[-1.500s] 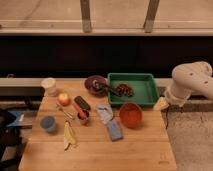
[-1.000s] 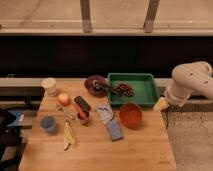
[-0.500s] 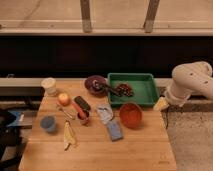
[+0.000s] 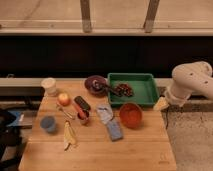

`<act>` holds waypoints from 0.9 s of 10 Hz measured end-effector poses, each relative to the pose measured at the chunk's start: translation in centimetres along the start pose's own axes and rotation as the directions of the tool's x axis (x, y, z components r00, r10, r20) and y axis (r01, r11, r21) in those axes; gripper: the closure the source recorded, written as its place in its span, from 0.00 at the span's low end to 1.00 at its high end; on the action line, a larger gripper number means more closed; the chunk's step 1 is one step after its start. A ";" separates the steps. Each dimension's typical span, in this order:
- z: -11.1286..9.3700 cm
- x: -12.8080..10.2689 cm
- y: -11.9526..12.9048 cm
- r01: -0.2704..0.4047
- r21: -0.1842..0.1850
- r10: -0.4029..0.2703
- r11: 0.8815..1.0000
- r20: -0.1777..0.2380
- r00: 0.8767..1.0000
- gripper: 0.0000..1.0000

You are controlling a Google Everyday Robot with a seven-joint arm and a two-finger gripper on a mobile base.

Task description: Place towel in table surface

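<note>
- Towel (image 4: pixel 104 113) lies crumpled on the wooden desk (image 4: pixel 137 151) near the middle, a pale grey-white cloth resting flat on the surface.
- Just in front of it, and touching or nearly so (hard to tell which), lies a blue packet (image 4: pixel 114 130), angled toward the desk's front edge.
- An orange-red bowl (image 4: pixel 130 114) sits just to the right of the towel, apart from it.
- A green tray (image 4: pixel 150 76) stands at the back right of the desk, with some dark items (image 4: pixel 124 89) in its left part.
- A dark purple dish (image 4: pixel 94 83) sits against the tray's left side.
- On the left half sit a white cup (image 4: pixel 49 86), an apple (image 4: pixel 63 99), a dark flat block (image 4: pixel 82 103), a small red container (image 4: pixel 83 117), a blue-grey cup (image 4: pixel 48 123) and a banana peel (image 4: pixel 69 135).
- The tool (image 4: pixel 161 104) hangs off the desk's right edge, near the tray's front right corner (its pale tip points down and left); whether it is apart or together cannot be told.
- The tool is well apart from the towel, with the bowl between them.
</note>
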 end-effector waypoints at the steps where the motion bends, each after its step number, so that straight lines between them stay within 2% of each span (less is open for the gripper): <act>1: 0.0 0.0 0.0 0.000 0.001 0.000 1.000 0.000 1.000 0.20; 7: -0.1 0.0 0.1 0.001 0.003 -0.001 1.000 0.002 1.000 0.20; 9: -1.3 -0.6 3.3 0.108 -0.013 -0.107 0.994 0.055 0.993 0.20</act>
